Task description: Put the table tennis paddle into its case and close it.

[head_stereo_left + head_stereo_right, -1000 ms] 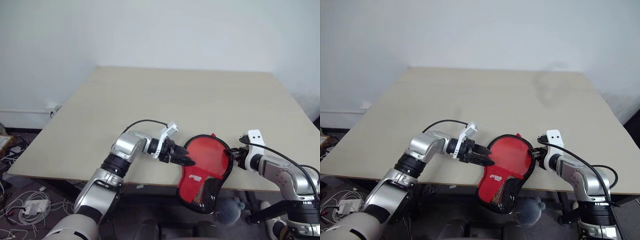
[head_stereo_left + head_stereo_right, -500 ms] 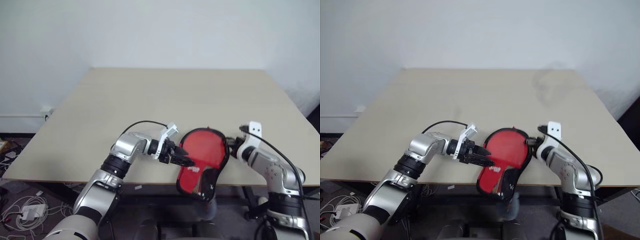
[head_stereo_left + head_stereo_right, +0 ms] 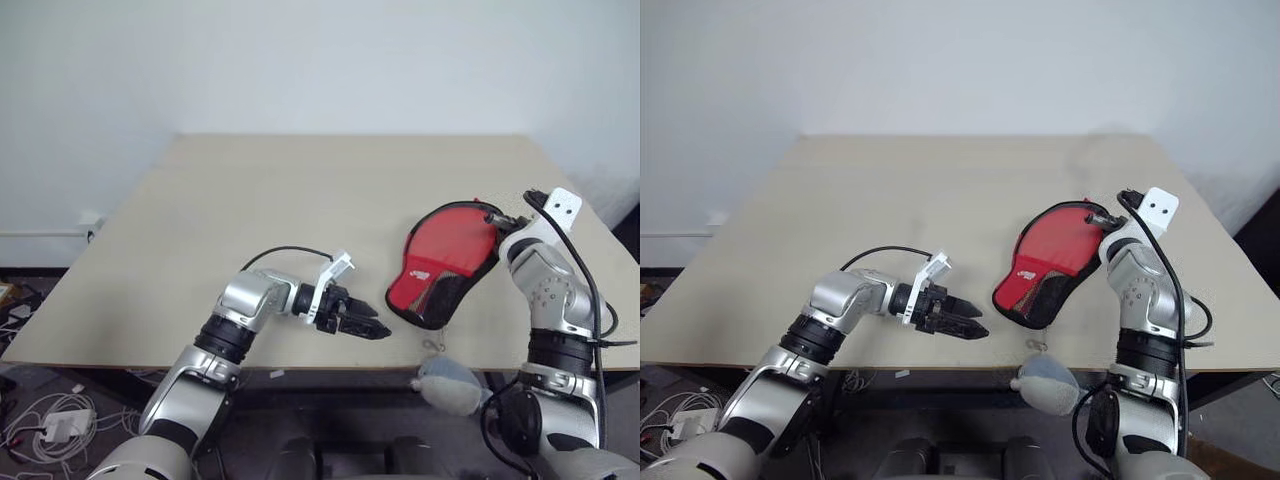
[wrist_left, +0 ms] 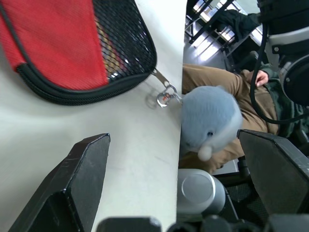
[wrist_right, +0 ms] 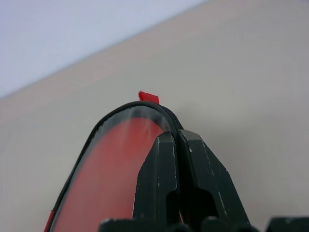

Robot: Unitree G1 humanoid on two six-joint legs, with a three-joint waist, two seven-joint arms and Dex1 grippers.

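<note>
The case [image 3: 440,255], black fabric with a red panel and a mesh end, lies tilted on the table near its right front corner. One end is lifted. My right gripper [image 3: 497,215] is shut on the black zipper rim at the raised round end [image 5: 176,135]. My left gripper [image 3: 372,328] is open and holds nothing. It hovers near the table's front edge, left of the case and apart from it [image 4: 53,43]. The table tennis paddle is hidden.
A small grey plush toy animal hangs below the table's front edge on a key ring [image 4: 164,96] clipped to the case. The beige table [image 3: 300,200] stretches bare behind both arms. A person's leg in brown trousers [image 4: 217,87] is beyond the edge.
My right gripper rose and moved forward and right, pulling the case away from the front edge onto the table. The left gripper stayed put, so the case is now clear of it.
</note>
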